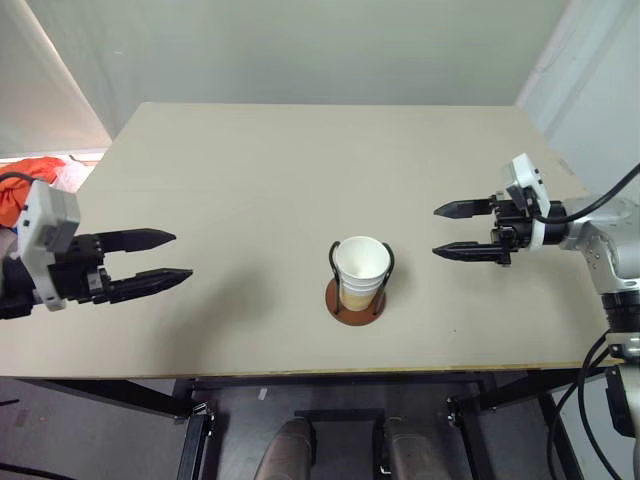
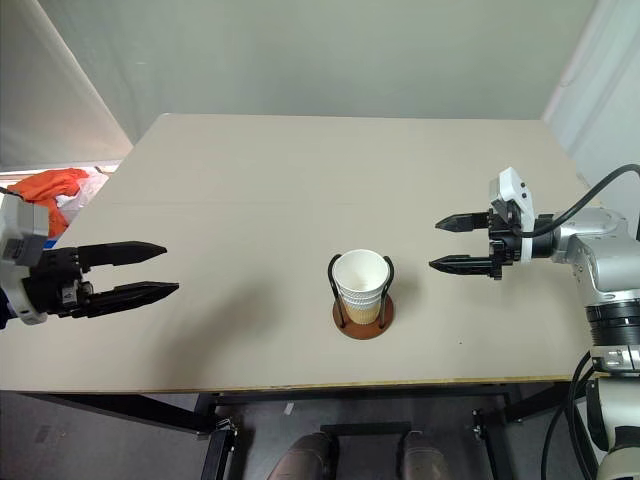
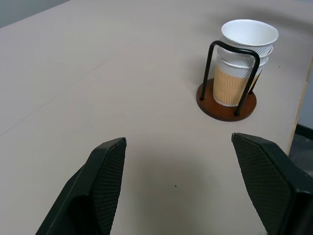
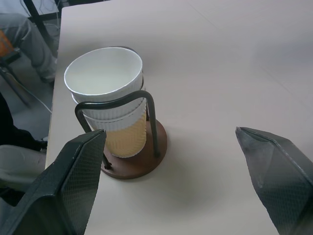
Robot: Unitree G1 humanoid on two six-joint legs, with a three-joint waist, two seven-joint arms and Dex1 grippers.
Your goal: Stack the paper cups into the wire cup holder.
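Observation:
The paper cups (image 1: 361,270) stand nested in one stack inside the wire cup holder (image 1: 355,305), near the table's front edge at its middle. The holder's reddish-brown base and black wire loops show clearly in the wrist views, where the stack (image 3: 243,58) (image 4: 111,93) rises above the loops. My left gripper (image 1: 170,258) hovers open over the table's left side, well apart from the holder, with nothing between its fingers. My right gripper (image 1: 447,231) hovers open just right of the holder, pointing at it, also holding nothing.
The beige table (image 1: 300,170) spreads wide behind the holder. An orange cloth (image 1: 30,175) lies off the table's left edge. A seated person's legs (image 4: 29,39) appear beyond the table in the right wrist view.

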